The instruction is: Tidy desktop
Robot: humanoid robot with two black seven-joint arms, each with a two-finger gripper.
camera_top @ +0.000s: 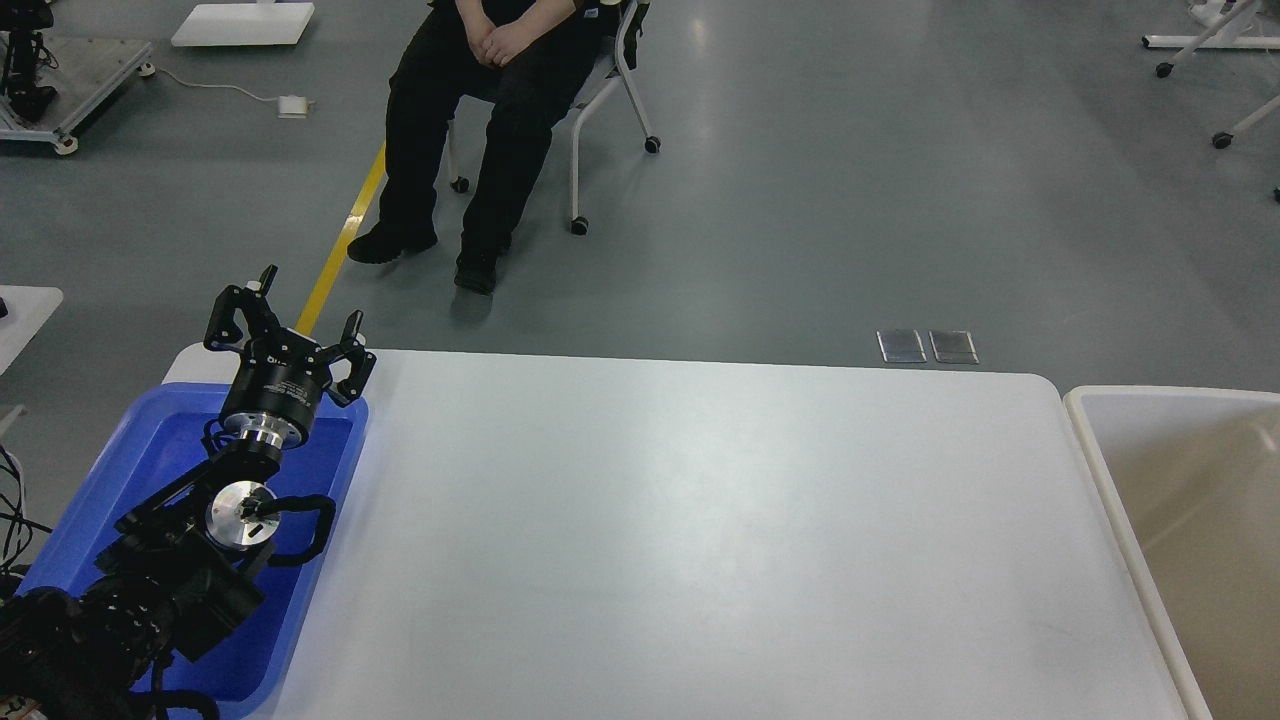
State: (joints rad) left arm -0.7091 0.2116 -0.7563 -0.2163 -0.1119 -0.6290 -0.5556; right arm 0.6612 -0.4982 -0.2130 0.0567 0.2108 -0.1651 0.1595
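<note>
Head view shows you the desktop (700,540) spread across the middle of the frame, white and matte, and I can see nothing lying on its visible surface. Take it as your landmark. Hard against its left edge sits the blue tub (330,560), and hard against its right edge the beige tub (1120,520); they flank the work surface, most likely so that each arm can drop things into a bin on its own side without reaching across.

Your left gripper (292,328) hangs above the far end of the blue tub, just off the desktop's far left corner, its fingers spread apart with nothing between them. That pose suits an arm that has nothing to carry: raised clear of the tub wall and parked off the surface. What lies inside the blue tub is mostly hidden by the arm, so you cannot tell from here what it holds.

Your right gripper is out of frame, so you get no reading on it.

Beyond the desktop's far edge a seated person (480,110) waits on a wheeled chair, well apart from the arm.

Judging by the bare surface, the tidying looks done or nearly so.
</note>
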